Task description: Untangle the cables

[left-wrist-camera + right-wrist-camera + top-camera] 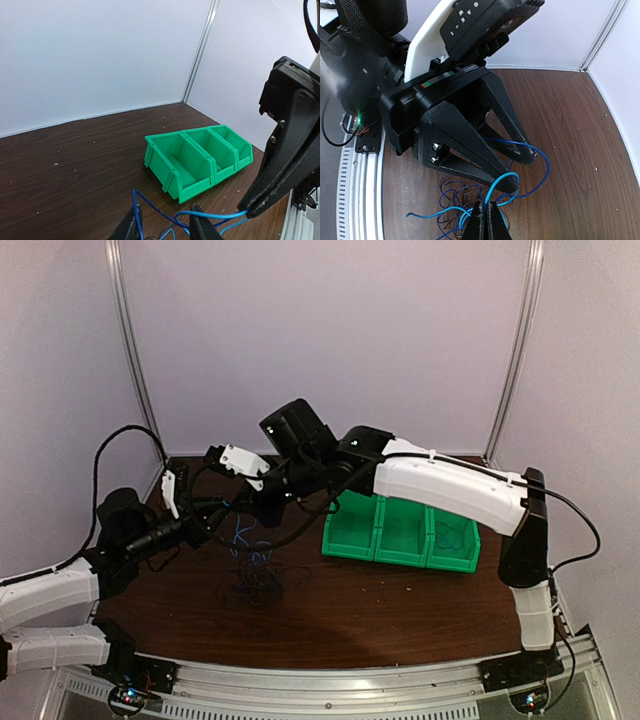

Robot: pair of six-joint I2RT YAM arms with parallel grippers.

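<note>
1. The right gripper (pixel 483 212) has its fingers pressed together on the blue cable (pixel 220 213), pinching it at the very tips.
2. The left gripper (pixel 520 167) stands partly open. The blue cable loops around and between its fingertips, which are not closed on it.
3. The two grippers meet tip to tip, the right one at 3 o'clock in the left wrist view.
4. In the top view, the black cables (pixel 258 585) lie in a loose tangle on the table (pixel 400 610), at 6 o'clock below the grippers, with blue strands rising from them.
5. Green bins (pixel 400 530) sit at 2 o'clock from the tangle, apart from it.
</note>
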